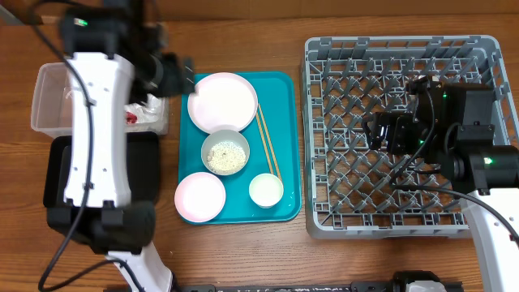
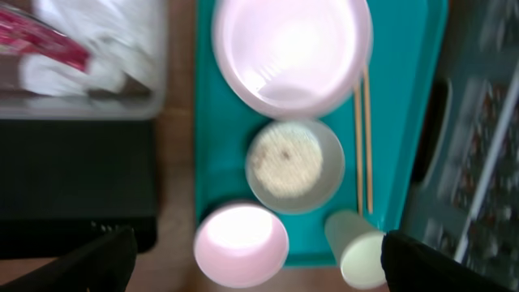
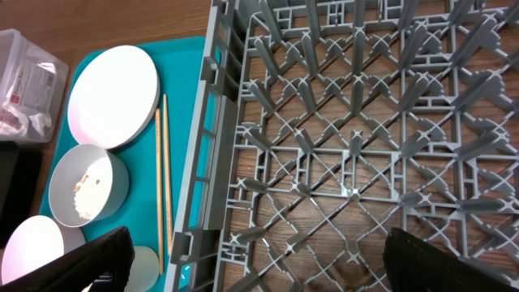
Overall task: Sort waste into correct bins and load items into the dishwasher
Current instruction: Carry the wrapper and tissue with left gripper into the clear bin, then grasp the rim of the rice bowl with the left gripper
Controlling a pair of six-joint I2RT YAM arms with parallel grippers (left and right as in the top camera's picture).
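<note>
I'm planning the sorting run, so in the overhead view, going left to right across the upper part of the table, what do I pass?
clear tub → large plate → chopsticks → grey dish rack

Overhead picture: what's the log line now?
left claw open over tray corner | right claw open over rack | wrapper, napkin in tub | rice in bowl | chopsticks on tray

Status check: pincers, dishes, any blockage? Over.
Left pincer open at teal tray edge; right pincer open over dish rack. Rack holds nothing; dishes and chopsticks on tray, rice in bowl. Wrapper, napkin in clear tub. Nothing blocking.
</note>
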